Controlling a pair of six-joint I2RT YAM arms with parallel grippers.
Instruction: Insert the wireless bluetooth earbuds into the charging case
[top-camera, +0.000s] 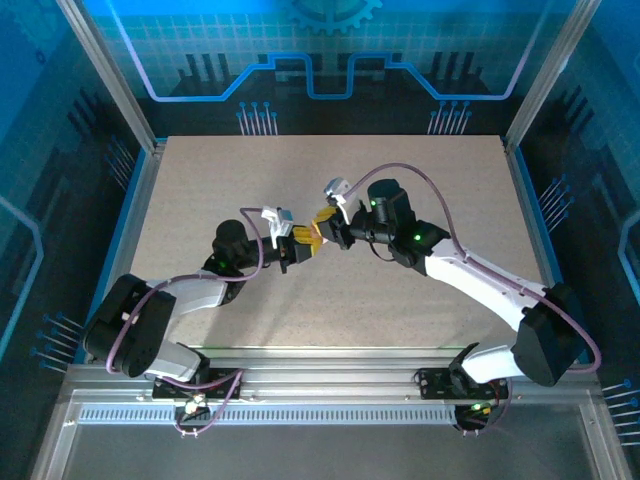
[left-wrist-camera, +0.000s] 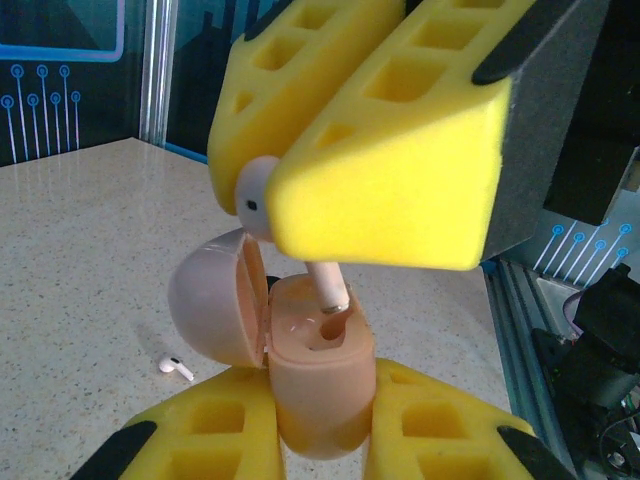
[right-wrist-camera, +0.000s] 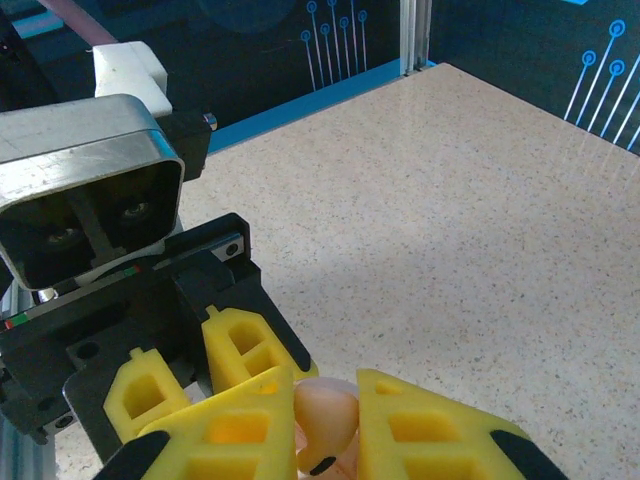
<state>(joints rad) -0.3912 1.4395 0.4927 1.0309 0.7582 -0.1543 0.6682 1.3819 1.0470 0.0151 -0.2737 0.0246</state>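
My left arm (top-camera: 150, 320) rises from its base at the near edge of the worktop (top-camera: 420, 180), well to the near left of the charging case (left-wrist-camera: 320, 390). It bends at the elbow and reaches forward and to the right, towards the case. My right arm (top-camera: 500, 290) does the same from the near right, with its forearm slanting in to the left. The two wrists meet tip to tip over the middle of the worktop, with the case between them.

My left end effector (left-wrist-camera: 320, 430) is clenched on the charging case. Its yellow pads (left-wrist-camera: 200, 430) press the lower body from both sides and hold the case upright, off the worktop. The lid (left-wrist-camera: 215, 300) is swung open to the left of the case body and stands on its hinge, so the slots in the top are bare.

Just above the case, my right end effector (right-wrist-camera: 325, 440) points down at it and is clenched on an earbud (left-wrist-camera: 255, 195). The round head is pinched between the pads. The stem hangs down at a slant, with its tip at the mouth of a slot in the case. I cannot tell whether the tip touches the rim.

Beyond the case, to its left, the second earbud (left-wrist-camera: 177, 367) lies on the worktop, well apart from both end effectors.
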